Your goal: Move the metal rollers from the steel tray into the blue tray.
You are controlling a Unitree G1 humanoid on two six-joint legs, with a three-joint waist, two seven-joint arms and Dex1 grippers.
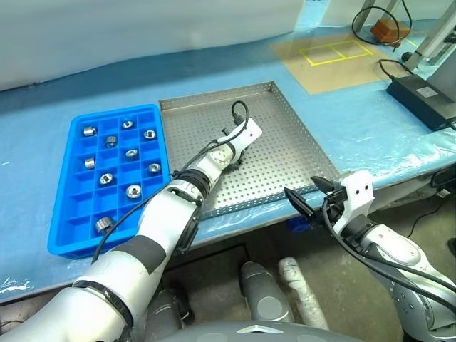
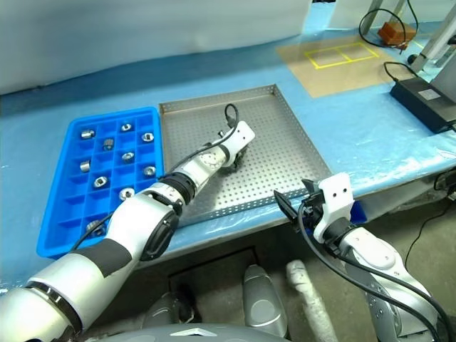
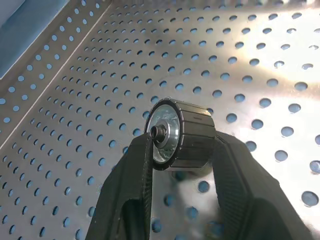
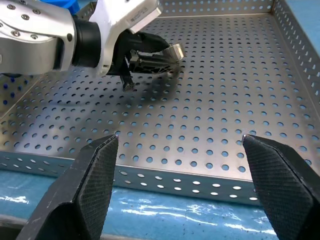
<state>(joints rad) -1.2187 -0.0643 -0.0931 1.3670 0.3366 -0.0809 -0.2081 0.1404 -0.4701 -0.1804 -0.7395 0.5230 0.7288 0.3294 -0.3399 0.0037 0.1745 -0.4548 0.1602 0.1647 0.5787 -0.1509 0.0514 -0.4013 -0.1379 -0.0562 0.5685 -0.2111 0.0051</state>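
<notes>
My left gripper [image 3: 182,145] is shut on one of the metal rollers [image 3: 192,135], a ribbed silver cylinder with a dark central hole, clamped by its two end faces. It hangs just over the perforated floor in the middle of the steel tray [image 1: 285,142]. The right wrist view shows the same roller [image 4: 176,51] in the left gripper's tips. Several rollers [image 1: 133,190] lie in separate compartments of the blue tray [image 1: 64,214], which adjoins the steel tray's left side. My right gripper [image 1: 308,194] is open and empty, low at the steel tray's near right corner, pointing over its front rim [image 4: 200,180].
A black box [image 1: 424,96] with cables sits at the far right of the blue-covered table. A cardboard sheet with a yellow taped rectangle [image 1: 335,51] lies behind the steel tray. The table's front edge runs just below both trays.
</notes>
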